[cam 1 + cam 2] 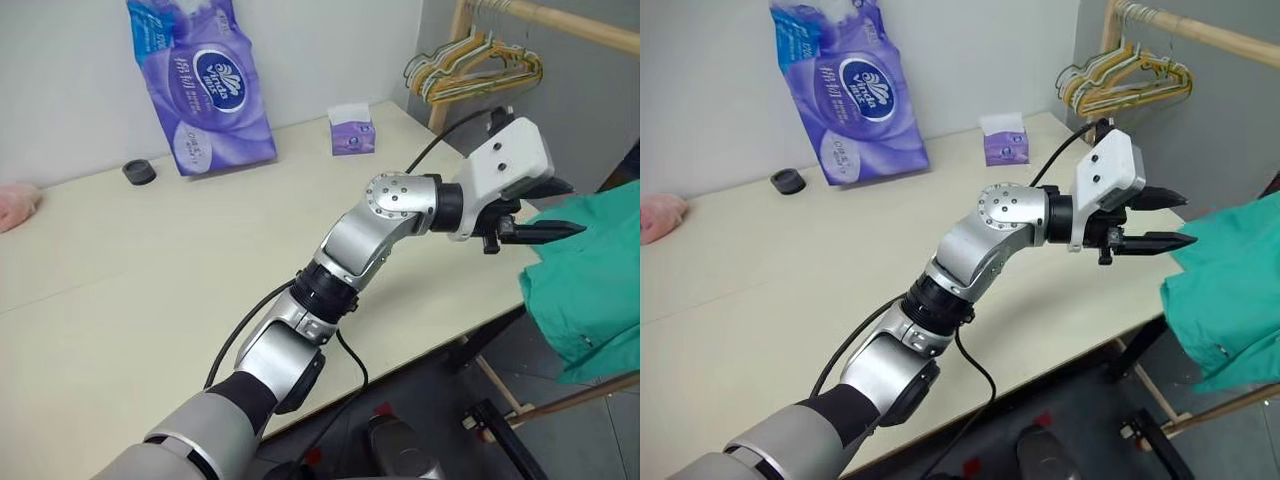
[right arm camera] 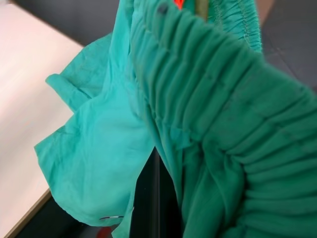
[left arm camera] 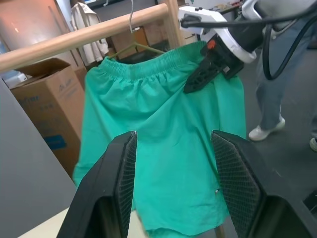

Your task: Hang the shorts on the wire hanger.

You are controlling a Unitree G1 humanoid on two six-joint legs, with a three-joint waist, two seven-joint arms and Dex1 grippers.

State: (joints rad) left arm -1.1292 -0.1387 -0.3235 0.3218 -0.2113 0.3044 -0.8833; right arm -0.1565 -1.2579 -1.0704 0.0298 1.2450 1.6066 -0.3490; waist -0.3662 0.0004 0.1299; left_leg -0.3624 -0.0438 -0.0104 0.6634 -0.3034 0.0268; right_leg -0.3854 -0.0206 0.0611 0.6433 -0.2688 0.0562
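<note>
- Left gripper (image 1: 1160,222): jaws held apart, nothing between them. In the left wrist view the two black fingers (image 3: 119,173) frame the cloth from short of it; no contact is seen.
- Right gripper (image 3: 210,74): seen in the left wrist view, jaws pinched together on the gathered waistband of the shorts (image 3: 163,144), at the band's end nearer the person (image 3: 277,99). Waistband folds sit right up against the lens in the right wrist view.
- Key relation: the shorts lie straight ahead of the open left jaws, off the table edge (image 1: 1080,350), toward the wooden rail (image 3: 84,37). The free end of the waistband is the one away from the right gripper; the left gripper is judged the nearer one to take it.
- Long axis: the waistband runs roughly level, parallel to and just below the wooden rail; both legs hang down from it.
- Wire hanger (image 3: 132,29): a thin hook goes over the wooden rail above the middle of the waistband, with a thin olive wire just behind the band's top edge. Whether the band is already threaded on the wire cannot be told.
- Judgement: the next move turns on the waistband being kept level with the rail and spread along the wire; the single pinch could let the free end sag.
- Containers: a cardboard box (image 3: 47,104) stands below the wooden rail; contents not visible.
- A bunch of yellow and green hangers (image 1: 470,65) hangs on the rail above the table's far corner, well apart from the shorts.
</note>
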